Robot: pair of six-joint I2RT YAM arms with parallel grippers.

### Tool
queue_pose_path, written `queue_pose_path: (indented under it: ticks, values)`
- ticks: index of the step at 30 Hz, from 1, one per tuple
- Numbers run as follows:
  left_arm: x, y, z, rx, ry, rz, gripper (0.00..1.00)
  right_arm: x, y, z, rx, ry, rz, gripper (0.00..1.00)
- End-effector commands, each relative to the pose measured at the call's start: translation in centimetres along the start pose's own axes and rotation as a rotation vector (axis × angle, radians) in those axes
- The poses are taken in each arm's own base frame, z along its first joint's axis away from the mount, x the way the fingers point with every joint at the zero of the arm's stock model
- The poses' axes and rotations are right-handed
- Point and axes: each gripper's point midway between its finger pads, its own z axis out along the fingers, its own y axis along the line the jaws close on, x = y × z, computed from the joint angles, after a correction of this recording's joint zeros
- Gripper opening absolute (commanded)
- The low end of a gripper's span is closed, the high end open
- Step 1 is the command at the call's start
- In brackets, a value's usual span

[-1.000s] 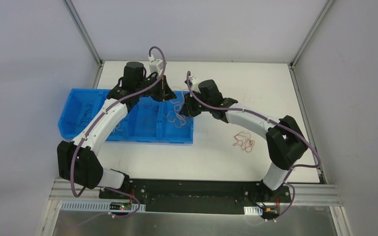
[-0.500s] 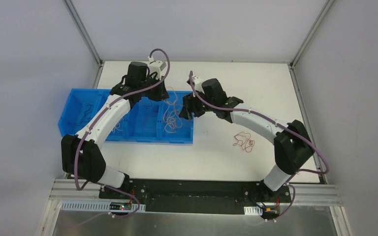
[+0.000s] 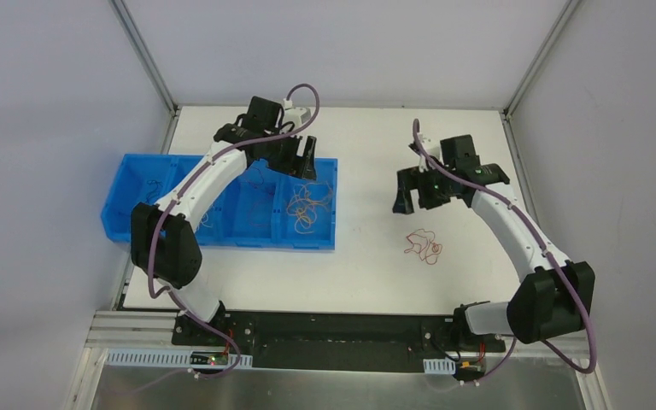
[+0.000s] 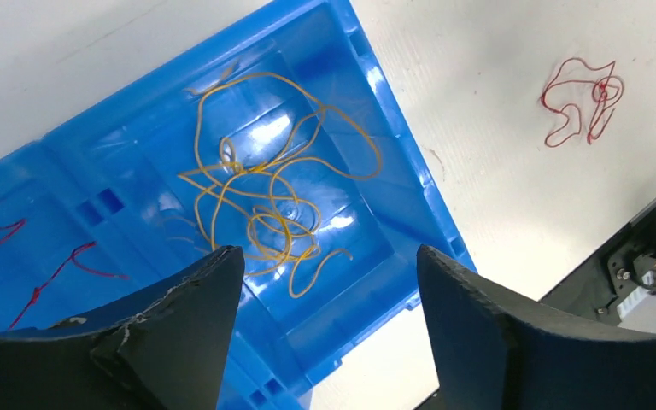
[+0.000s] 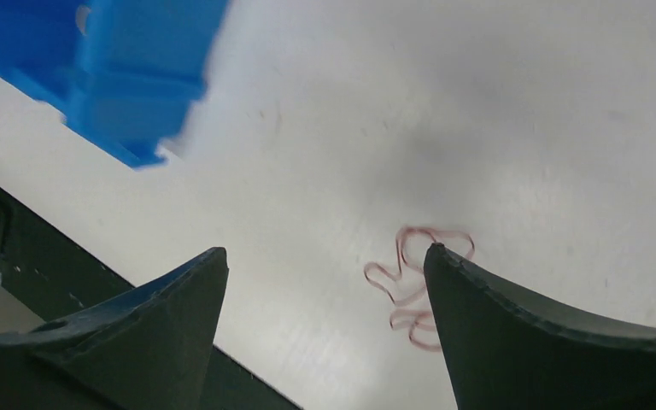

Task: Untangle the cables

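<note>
Left pincer (image 4: 329,256): fingers spread wide, gripping nothing, hanging above the right-end compartment of the blue bin (image 4: 414,171).
Yellow cable (image 4: 278,192): a loose, curly tangle lying on that compartment's floor.
Next compartment: thin red strands (image 4: 55,272).
Right pincer (image 5: 325,254): also spread and empty, over the white worktop (image 5: 478,102).
Red cable (image 5: 412,289): a small squiggle on the worktop, well apart from the bin, near the right pincer.

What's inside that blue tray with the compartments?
The right-end compartment of the blue tray holds a loose yellow cable tangle. The next one holds red cable. The left arm hangs over the middle compartments, hiding part of their contents.
</note>
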Motion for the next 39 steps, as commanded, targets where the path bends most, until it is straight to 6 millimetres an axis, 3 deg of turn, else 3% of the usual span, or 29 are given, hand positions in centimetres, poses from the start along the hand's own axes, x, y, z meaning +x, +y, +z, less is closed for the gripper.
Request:
queue_pose_path:
  ticks: [1,4,8,12,21,31,39]
  values:
    - [-2.7,-0.8,-4.3,0.036,-0.072,0.023,0.85,8.6,-2.2,-2.9,0.028,0.283,0.033,0.87]
    - [-4.3,-2.1,-6.2,0.074,-0.134,0.071,0.94,11.0,-4.2,-3.1,0.102,0.359,0.030,0.84]
    - [-5.9,-3.0,-7.9,0.088,-0.190,0.123,0.97,13.7,-6.5,-2.7,0.170,0.455,0.055,0.77]
    - [-6.4,-3.5,-8.6,0.098,-0.212,0.133,0.99,14.8,-8.6,-1.6,0.234,0.507,0.067,0.71]
    - [-5.6,-4.3,-10.1,0.113,-0.232,0.175,0.99,13.1,-11.4,1.1,0.231,0.461,0.082,0.53]
    - [-4.8,-4.2,-10.5,0.104,-0.232,0.188,0.99,11.3,-10.1,1.8,0.108,0.398,0.113,0.34]
    - [-5.0,-4.4,-10.2,0.117,-0.227,0.176,0.99,12.1,-12.6,2.5,0.210,0.421,0.119,0.27]
